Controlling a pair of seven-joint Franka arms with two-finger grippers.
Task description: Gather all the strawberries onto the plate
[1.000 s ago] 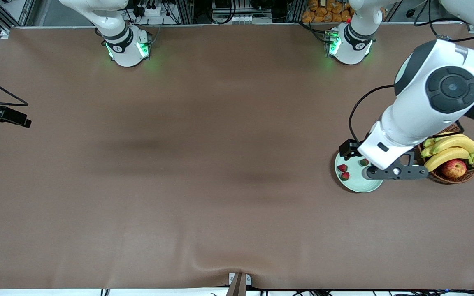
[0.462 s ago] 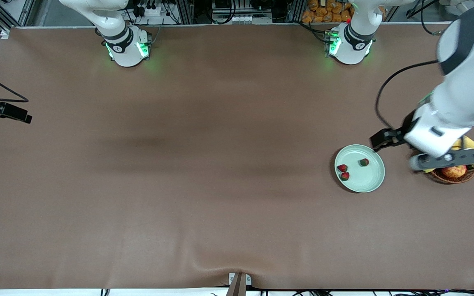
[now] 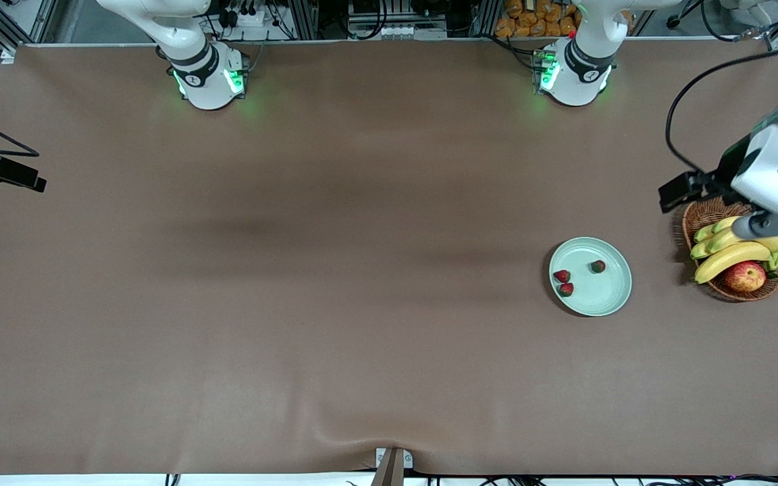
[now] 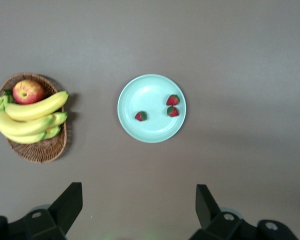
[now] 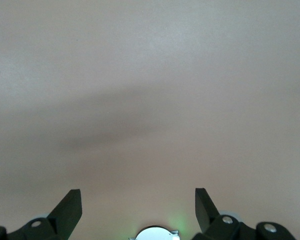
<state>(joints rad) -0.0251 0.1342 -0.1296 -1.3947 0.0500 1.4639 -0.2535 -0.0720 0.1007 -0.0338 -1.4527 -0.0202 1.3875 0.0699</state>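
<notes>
The pale mint-green plate point(image 3: 605, 291) lies on the table toward the left arm's end. Three small dark-red strawberries lie in it: two close together point(image 3: 562, 275) point(image 3: 566, 289) and one apart point(image 3: 598, 266). In the left wrist view the plate point(image 4: 150, 130) and the berries point(image 4: 173, 100) point(image 4: 173, 111) point(image 4: 141, 116) show from high above. My left gripper point(image 4: 139, 200) is open and empty, raised high; in the front view point(image 3: 774, 224) it hangs over the basket's rim. My right gripper point(image 5: 138, 200) is open and empty over bare table.
A brown wicker basket point(image 3: 703, 216) with bananas point(image 3: 730, 255) and a red-yellow apple point(image 3: 745, 276) stands beside the plate, at the left arm's end of the table; it also shows in the left wrist view point(image 4: 40, 150). The right arm waits at its own end.
My left gripper has risen from over the plate and drawn back over the basket, uncovering the plate. The three strawberries have stayed in place. The right arm has barely shifted.
</notes>
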